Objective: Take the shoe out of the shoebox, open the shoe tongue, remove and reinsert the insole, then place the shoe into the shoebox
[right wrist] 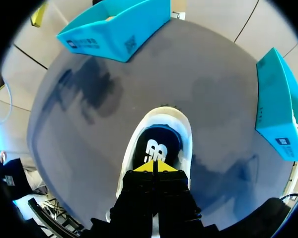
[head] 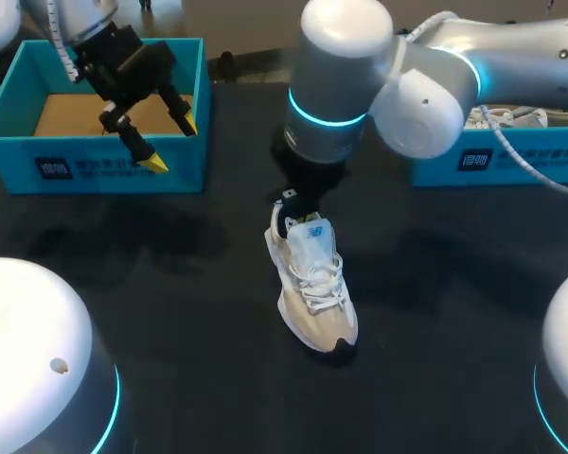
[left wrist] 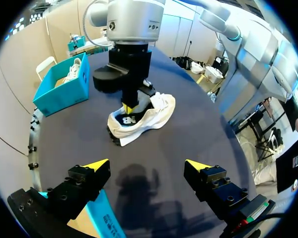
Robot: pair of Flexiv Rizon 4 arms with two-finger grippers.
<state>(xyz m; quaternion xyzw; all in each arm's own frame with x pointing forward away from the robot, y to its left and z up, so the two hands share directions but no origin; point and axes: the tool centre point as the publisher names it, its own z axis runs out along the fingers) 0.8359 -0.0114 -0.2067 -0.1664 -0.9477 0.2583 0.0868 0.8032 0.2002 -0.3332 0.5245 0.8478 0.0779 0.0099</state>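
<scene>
Right gripper (right wrist: 153,166) sits over the collar of the white sneaker (head: 312,284), tips pressed together; any pinched part is hidden. Left gripper (head: 171,143), well behind the sneaker, hangs jaws wide over a teal shoebox (head: 123,172).

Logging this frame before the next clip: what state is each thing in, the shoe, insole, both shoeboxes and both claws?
shoe: out of the box, upright on the table, laced.
insole: lying inside the shoe.
left shoebox: open, empty.
right shoebox: open, holds a white shoe.
left claw: open, holding nothing, over the left shoebox.
right claw: shut, tips at the shoe's opening.
</scene>
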